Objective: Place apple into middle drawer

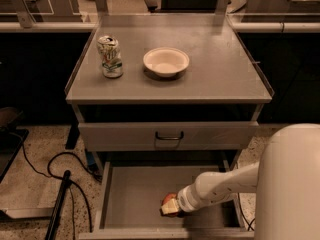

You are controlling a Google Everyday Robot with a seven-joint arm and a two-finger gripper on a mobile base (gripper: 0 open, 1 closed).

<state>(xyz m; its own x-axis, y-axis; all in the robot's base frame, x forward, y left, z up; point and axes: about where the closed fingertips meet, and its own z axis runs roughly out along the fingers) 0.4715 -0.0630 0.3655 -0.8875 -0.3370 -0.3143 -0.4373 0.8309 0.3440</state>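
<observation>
The middle drawer [135, 194] is pulled out below the cabinet, a shallow grey tray with low side walls. The apple [168, 200] shows as a small red-orange patch low in the drawer, about midway across, close to the floor. My gripper [169, 207] reaches in from the right on a white arm and sits right at the apple, mostly covering it. I cannot tell whether the apple rests on the floor or is held just above it.
A closed grey drawer front with a black loop handle [169, 135] sits above the open drawer. On the cabinet top stand a crumpled soda can [110, 56] and a white bowl [166, 61]. Black cables [55, 174] lie on the floor at left.
</observation>
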